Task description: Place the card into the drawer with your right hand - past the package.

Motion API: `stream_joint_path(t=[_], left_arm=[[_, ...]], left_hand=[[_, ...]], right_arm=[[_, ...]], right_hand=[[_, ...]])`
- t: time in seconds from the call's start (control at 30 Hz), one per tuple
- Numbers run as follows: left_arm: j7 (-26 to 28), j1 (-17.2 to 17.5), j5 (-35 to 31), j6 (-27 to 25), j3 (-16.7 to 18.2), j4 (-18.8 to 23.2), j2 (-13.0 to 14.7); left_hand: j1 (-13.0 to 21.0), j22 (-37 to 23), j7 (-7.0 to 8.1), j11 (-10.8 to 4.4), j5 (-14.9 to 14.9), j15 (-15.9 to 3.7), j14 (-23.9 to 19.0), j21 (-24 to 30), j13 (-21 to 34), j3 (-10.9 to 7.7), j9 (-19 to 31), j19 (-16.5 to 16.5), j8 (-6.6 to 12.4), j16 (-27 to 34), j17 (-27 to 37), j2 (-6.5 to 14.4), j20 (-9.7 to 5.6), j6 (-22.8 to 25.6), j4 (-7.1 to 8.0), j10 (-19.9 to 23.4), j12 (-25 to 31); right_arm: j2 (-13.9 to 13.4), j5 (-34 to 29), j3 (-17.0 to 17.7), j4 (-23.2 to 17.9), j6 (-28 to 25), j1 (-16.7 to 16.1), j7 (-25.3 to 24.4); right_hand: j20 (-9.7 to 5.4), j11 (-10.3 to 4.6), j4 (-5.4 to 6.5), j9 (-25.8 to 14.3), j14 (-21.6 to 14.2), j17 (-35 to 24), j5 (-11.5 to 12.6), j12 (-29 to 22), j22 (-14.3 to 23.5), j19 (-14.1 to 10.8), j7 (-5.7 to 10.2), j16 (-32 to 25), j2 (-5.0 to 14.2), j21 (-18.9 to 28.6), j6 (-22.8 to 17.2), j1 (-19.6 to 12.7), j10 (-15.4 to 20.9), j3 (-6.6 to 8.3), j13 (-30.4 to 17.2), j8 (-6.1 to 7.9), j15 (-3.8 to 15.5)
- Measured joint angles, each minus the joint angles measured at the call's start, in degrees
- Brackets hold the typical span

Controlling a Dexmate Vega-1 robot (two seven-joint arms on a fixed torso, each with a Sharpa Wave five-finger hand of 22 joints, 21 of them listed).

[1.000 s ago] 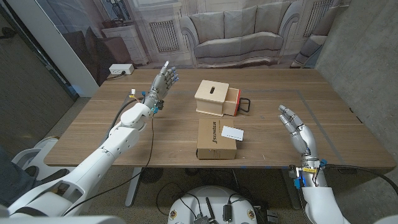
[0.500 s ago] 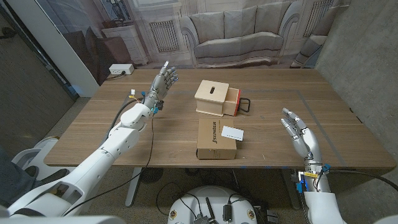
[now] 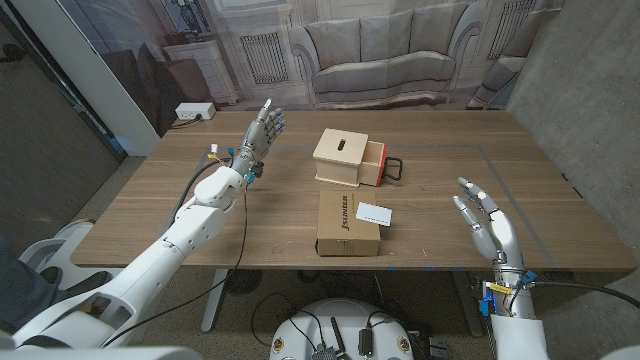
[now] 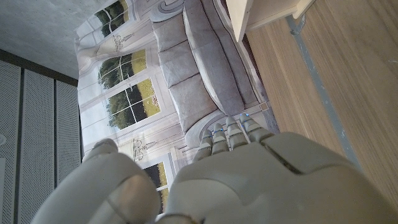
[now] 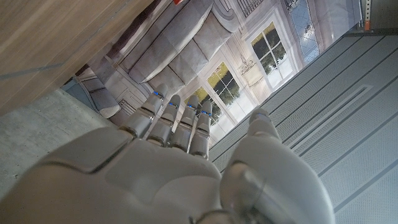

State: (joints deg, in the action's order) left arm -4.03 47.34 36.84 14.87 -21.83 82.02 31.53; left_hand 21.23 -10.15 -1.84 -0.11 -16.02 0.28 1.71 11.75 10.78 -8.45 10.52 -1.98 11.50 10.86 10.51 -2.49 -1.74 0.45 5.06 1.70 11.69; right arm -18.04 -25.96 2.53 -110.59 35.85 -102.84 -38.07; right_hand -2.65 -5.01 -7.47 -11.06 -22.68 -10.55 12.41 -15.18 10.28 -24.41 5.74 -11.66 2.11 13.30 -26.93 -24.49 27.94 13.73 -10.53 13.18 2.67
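Since the earlier frame the right hand (image 3: 487,222) has stayed roughly in place, fingers apart and holding nothing, while the left hand (image 3: 264,127) is kept raised with fingers apart. The card (image 3: 373,213) lies on the package (image 3: 345,228), long axis crosswise, well to the left of the right hand's fingertips. That hand is judged the nearer, with the open drawer (image 3: 376,163) lying beyond the package.

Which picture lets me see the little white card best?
The head view. There the card lies on the brown package, in front of the wooden drawer box. The wrist views look elsewhere, at table, wall and backdrop; I can't spot the card there.
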Motion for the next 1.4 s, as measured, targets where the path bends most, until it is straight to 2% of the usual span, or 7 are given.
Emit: stream_joint_path(t=[0.07, 0.53, 0.67, 0.77, 0.93, 1.07, 1.4], left_arm=[[0.03, 0.00, -0.03, 0.00, -0.05, 0.00, -0.04], [0.09, -0.48, -0.38, 0.01, -0.39, -0.11, -0.28], [0.09, -0.54, -0.42, 0.00, -0.45, -0.12, -0.32], [0.09, -0.66, -0.43, -0.05, -0.52, -0.12, -0.35], [0.07, -0.69, -0.47, -0.23, -0.55, -0.10, -0.29], [0.07, -0.68, -0.48, -0.36, -0.55, 0.16, -0.12], [0.19, -0.29, -0.48, -0.70, -0.36, 0.73, 0.30]], left_hand=[[0.00, 0.00, 0.00, 0.00, 0.00, 0.00, 0.00, 0.00, 0.00, 0.00, 0.00, 0.00, 0.00, 0.00, 0.00, 0.00, 0.00, 0.00, 0.00, 0.00, 0.00], [0.02, 0.00, 0.00, 0.01, 0.00, 0.00, 0.00, 0.00, 0.00, 0.24, 0.00, 0.00, 0.00, 0.00, 0.00, 0.02, 0.00, 0.00, 0.25, -0.01, 0.00], [0.16, 0.00, 0.00, 0.01, 0.00, 0.00, 0.00, 0.00, 0.00, 0.24, 0.00, 0.00, 0.00, 0.00, 0.00, 0.16, 0.00, 0.00, 0.25, -0.01, 0.00], [0.25, 0.00, 0.00, 0.01, 0.00, 0.00, 0.00, 0.00, 0.00, 0.24, 0.00, 0.00, 0.00, 0.00, 0.00, 0.25, 0.00, 0.00, 0.25, -0.01, 0.00], [0.23, 0.00, 0.00, 0.01, 0.00, 0.00, 0.00, 0.00, 0.00, 0.24, 0.00, 0.00, 0.00, 0.00, 0.00, 0.23, 0.00, 0.00, 0.25, -0.01, 0.00], [0.23, 0.00, 0.00, 0.01, 0.00, 0.00, 0.00, 0.00, 0.00, 0.24, 0.00, 0.00, 0.00, 0.00, 0.00, 0.23, 0.00, 0.00, 0.25, -0.01, 0.00], [0.23, 0.00, -0.22, 0.01, 0.00, 0.00, 0.00, 0.00, 0.00, 0.48, 0.00, 0.00, 0.00, 0.00, 0.00, 0.23, 0.00, 0.21, 0.01, -0.01, 0.00]], right_arm=[[-0.01, -1.24, 0.03, -0.14, -0.44, -0.12, -0.97], [-2.02, -9.62, -0.52, -1.37, -4.40, -0.93, -8.04], [-2.87, -11.09, -1.06, -1.59, -5.35, -1.11, -9.52], [-3.72, -12.94, -1.64, -1.85, -6.97, -1.27, -11.52], [-5.01, -15.04, -2.56, -2.07, -9.20, -1.33, -14.48], [-6.25, -16.13, -3.41, -2.27, -10.84, -1.35, -16.30], [-9.39, -18.15, -5.66, -2.89, -15.11, -1.27, -19.76]], right_hand=[[0.00, 0.00, -0.14, 0.00, -0.33, 0.13, 0.00, 0.00, 0.00, 0.00, 0.00, 0.00, -0.52, 0.00, 0.00, -0.52, 0.00, 0.14, 0.00, 0.00, -0.28], [0.00, -1.03, -0.53, 0.00, -1.95, 0.16, 0.43, -0.45, -0.01, -0.62, 1.08, -0.21, -0.75, -0.45, -1.07, -0.75, 1.03, 0.20, 0.00, 0.00, -0.09], [0.00, -1.30, -0.53, 0.00, -2.05, 0.16, 0.51, -0.45, -0.01, -0.62, 1.13, -0.21, -1.35, -0.45, -1.13, -1.35, 1.29, 0.20, 0.00, 0.00, 0.00], [0.00, -1.41, -0.53, 0.00, -2.28, 0.16, 0.88, -0.44, -0.01, -0.62, 1.55, -0.21, -1.35, -0.45, -1.55, -1.35, 1.40, 0.20, 0.00, 0.00, -0.23], [0.09, -2.39, -0.53, 0.01, -3.76, 0.04, 1.28, -0.44, -0.01, -1.16, 3.52, -0.21, -1.36, -0.45, -3.52, -1.36, 2.38, 0.20, 0.00, 0.47, -0.08], [0.01, -2.82, -0.77, 0.01, -4.73, 0.00, 1.33, -0.44, -0.01, -1.23, 4.20, -0.43, -1.73, -0.83, -4.81, -1.73, 2.80, -0.04, 0.00, 0.96, 0.01], [0.01, -3.80, -1.00, 0.01, -5.43, 0.00, 1.80, -0.44, -0.02, -1.23, 4.51, -0.43, -1.96, -0.83, -4.76, -1.95, 3.78, 0.19, 0.00, 0.96, 0.10]])
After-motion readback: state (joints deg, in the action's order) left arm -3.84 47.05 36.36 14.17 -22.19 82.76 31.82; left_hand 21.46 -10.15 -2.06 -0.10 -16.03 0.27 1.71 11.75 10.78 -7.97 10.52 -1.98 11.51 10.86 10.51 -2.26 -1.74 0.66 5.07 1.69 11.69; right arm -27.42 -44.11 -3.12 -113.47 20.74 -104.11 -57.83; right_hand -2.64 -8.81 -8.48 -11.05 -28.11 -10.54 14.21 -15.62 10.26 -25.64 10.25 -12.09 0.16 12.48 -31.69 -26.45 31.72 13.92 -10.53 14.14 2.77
